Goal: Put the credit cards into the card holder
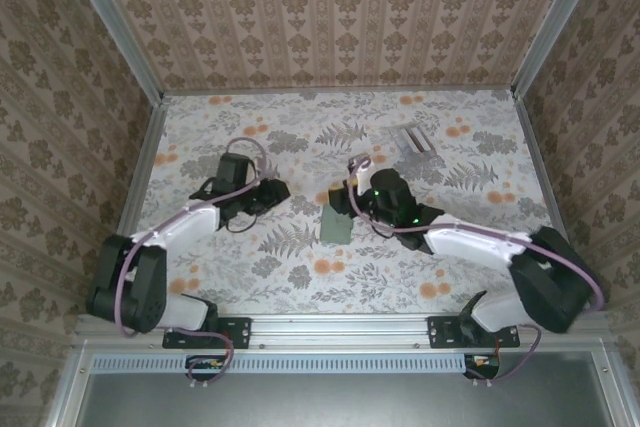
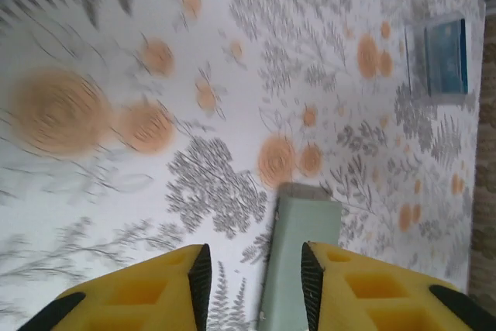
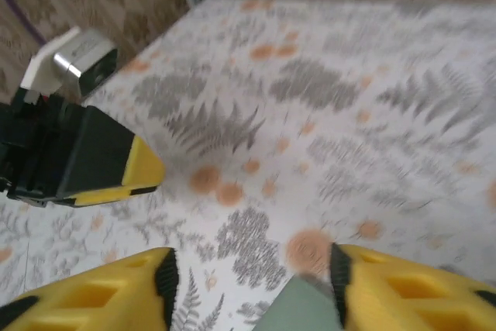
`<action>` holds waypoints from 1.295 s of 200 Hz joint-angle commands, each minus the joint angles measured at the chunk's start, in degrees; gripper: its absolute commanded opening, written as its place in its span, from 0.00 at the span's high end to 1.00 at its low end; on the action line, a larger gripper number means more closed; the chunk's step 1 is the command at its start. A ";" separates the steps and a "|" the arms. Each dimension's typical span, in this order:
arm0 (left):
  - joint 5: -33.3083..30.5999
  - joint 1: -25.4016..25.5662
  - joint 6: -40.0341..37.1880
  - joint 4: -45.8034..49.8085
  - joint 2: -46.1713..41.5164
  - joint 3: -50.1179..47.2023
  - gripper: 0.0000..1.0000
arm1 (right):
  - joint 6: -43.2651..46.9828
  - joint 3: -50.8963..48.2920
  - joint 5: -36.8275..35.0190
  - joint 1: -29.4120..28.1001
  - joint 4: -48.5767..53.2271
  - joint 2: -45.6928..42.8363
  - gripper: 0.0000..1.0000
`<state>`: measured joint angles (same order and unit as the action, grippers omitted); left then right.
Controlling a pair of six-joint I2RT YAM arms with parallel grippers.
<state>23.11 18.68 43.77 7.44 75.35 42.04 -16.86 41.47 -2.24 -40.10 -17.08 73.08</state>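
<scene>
Top external view: the card holder [image 1: 336, 227] is shown lying flat near the middle of the worktop [image 1: 250, 127], just in front of the right claw [image 1: 345, 202], while the left claw [image 1: 273, 191] is held off to its left and pointed toward it. Left wrist view: the jaws are parted and nothing is gripped. The muted-green holder is framed ahead of them, so an approach from that side is judged likely. Right wrist view: the right claw is likewise released, its fingers [image 3: 116, 292] spread wide about the holder's near edge (contact cannot be made out). The credit cards [image 2: 448, 56] are kept in a clear stand [image 2: 415, 60] toward the back, well apart from the holder. Whether any card already sits inside the holder cannot be told.
</scene>
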 commanded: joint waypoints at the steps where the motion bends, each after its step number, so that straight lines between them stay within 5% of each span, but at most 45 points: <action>1: -8.45 -1.27 -8.87 8.02 -5.15 3.33 0.56 | 0.34 3.04 -9.47 1.32 14.75 -6.10 0.25; 39: -20.13 -1.55 -18.64 8.17 -12.91 3.76 0.46 | 5.23 -0.06 -22.05 2.32 18.06 -19.19 0.08; 48: -22.71 -1.47 -21.30 7.57 -14.21 3.37 0.30 | 6.19 -1.20 -25.15 2.85 18.04 -21.76 0.06; 58: -26.34 -1.32 -24.12 6.94 -15.39 2.53 0.01 | 7.48 -3.06 -27.41 3.93 17.07 -23.80 0.01; 83: -48.43 5.78 -35.62 -0.55 -16.99 -3.11 0.00 | 16.37 -12.31 -33.86 5.72 7.22 -27.11 0.00; 95: -53.95 8.68 -41.90 -7.32 -16.73 -6.86 0.00 | 16.43 -15.44 -35.46 7.84 4.30 -27.62 0.00; 115: -43.79 6.05 -55.05 -21.55 -15.31 -14.87 0.00 | 17.19 -19.23 -29.64 13.92 0.50 -27.04 0.00; 140: -35.08 -0.82 -55.98 -35.98 -12.56 -22.24 0.00 | 17.56 -23.91 -29.65 20.11 -7.85 -22.29 0.00; 161: -28.56 -6.47 -53.65 -38.50 -8.71 -22.65 0.00 | 18.09 -25.99 -24.62 25.03 -13.86 -16.86 0.00; 206: -25.81 -11.58 -52.51 -51.35 2.21 -21.61 0.00 | 17.75 -26.05 -12.62 32.70 -35.15 0.84 0.00; 233: -22.76 -18.46 -46.87 -71.31 14.66 -24.64 0.00 | 15.82 -24.20 -10.05 36.28 -47.18 16.25 0.00; 247: -23.22 -19.19 -44.97 -65.58 11.55 -24.56 0.00 | 15.09 -22.28 -8.87 36.68 -38.05 13.45 0.00; 259: -22.34 -19.15 -45.78 -67.74 13.13 -24.06 0.00 | 15.15 -21.40 -8.45 37.02 -39.75 15.46 0.00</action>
<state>-2.33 -0.08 -4.56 -50.92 88.05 18.04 -0.30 16.97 -14.57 -4.05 -51.75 88.03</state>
